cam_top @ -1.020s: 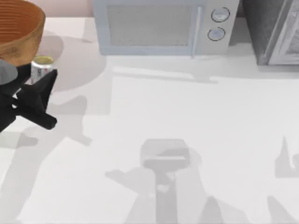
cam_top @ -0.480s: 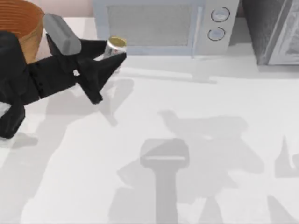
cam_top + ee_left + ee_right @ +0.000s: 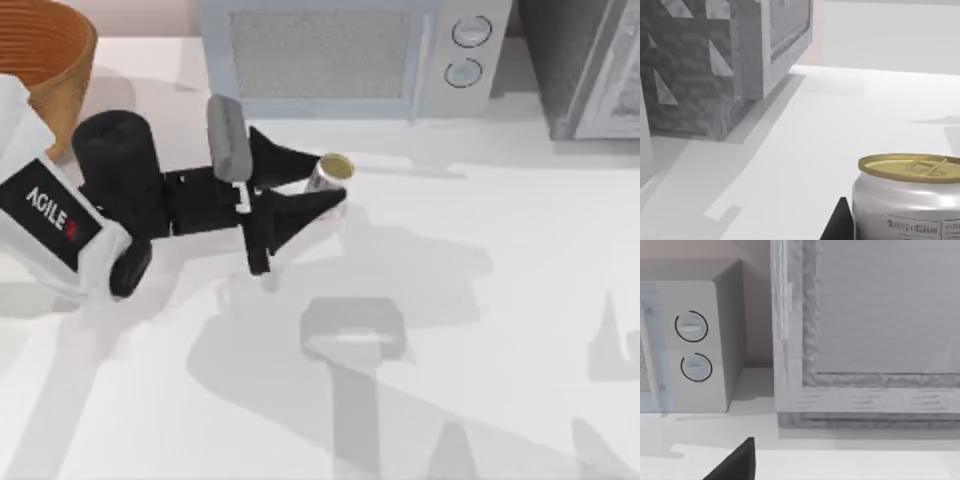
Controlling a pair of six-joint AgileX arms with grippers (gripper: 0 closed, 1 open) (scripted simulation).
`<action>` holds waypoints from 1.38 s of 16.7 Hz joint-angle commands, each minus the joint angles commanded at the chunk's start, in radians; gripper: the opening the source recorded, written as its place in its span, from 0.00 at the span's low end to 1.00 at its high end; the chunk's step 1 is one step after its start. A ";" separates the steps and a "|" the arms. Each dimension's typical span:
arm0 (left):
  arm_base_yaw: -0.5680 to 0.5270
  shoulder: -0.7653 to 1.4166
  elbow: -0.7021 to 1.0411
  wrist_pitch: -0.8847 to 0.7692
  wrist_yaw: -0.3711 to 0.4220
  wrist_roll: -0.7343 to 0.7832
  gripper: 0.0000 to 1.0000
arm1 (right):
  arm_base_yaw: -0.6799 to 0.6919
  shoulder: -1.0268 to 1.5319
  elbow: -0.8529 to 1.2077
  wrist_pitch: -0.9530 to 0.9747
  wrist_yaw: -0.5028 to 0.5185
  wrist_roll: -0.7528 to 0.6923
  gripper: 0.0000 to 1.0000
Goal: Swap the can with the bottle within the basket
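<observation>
One AgileX arm does the work at this moment: the left gripper (image 3: 325, 190) reaches out over the white table (image 3: 480, 300) with the can (image 3: 328, 172) pinched between its two dark fingers, the jaws closed to the can's width and holding nothing else. The can stands upright in the grasp, gold top up, sitting at the very fingertips rather than deep in the jaws. From the left wrist camera the can (image 3: 907, 197) rises just ahead of the lens, with one dark fingertip (image 3: 840, 222) pressed alongside its wall.

Behind the gripper, back past the arm's wrist, the basket (image 3: 50, 70) sits at the table's far left corner, well apart from the can. Off to the side of the fingertips stands the microwave (image 3: 345, 55), near but not touching.

Risk, judged from this hold: a grip so close to the fingertips could let the smooth can slip or tilt during a fast swing, and it would roll if dropped. A reach toward the back of the table could also clip the microwave's front.

Whether the can hangs clear of the table or rests on it cannot be told. The right gripper (image 3: 735, 462) waits parked, facing the microwave and a grey cabinet (image 3: 865, 330).
</observation>
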 joint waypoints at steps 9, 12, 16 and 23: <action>-0.043 0.274 0.125 0.166 0.148 -0.006 0.00 | 0.000 0.000 0.000 0.000 0.000 0.000 1.00; -0.043 0.274 0.125 0.166 0.148 -0.006 0.00 | 0.000 0.000 0.000 0.000 0.000 0.000 1.00; -0.043 0.274 0.125 0.166 0.148 -0.006 0.08 | 0.000 0.000 0.000 0.000 0.000 0.000 1.00; -0.043 0.274 0.125 0.166 0.148 -0.006 0.60 | 0.000 0.000 0.000 0.000 0.000 0.000 1.00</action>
